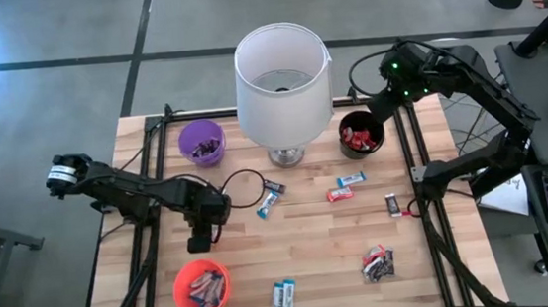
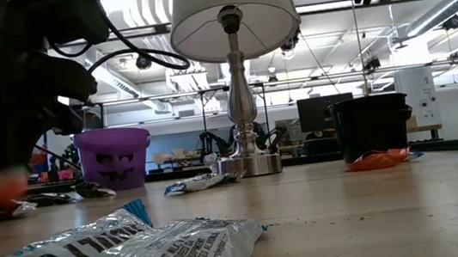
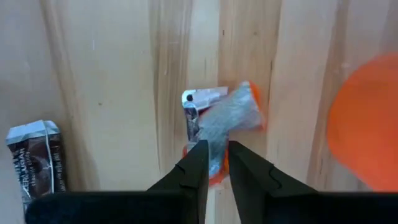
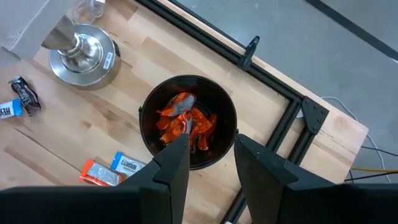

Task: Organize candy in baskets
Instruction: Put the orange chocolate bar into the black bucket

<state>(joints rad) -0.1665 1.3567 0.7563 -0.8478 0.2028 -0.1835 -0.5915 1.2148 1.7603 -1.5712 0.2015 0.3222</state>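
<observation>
Left gripper [image 3: 214, 163]: jaws a narrow slit apart, over an orange-wrapped candy [image 3: 227, 118] in mid-air.
Right gripper [image 4: 211, 158]: jaws open, empty, above the black basket [image 4: 224, 109] of red candy.
Orange basket [image 1: 202, 288]: table's 7 o'clock.
Purple basket [image 1: 201, 143]: 11 o'clock.

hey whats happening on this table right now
A two-armed robot is sorting wrapped candy into three small baskets. The left claw is down at the table between the purple basket and the orange basket, its fingers narrowly parted above a red-wrapped candy in mid-air. The right claw hangs open above the black basket, which holds red candies. More bars lie loose around the lamp.
</observation>
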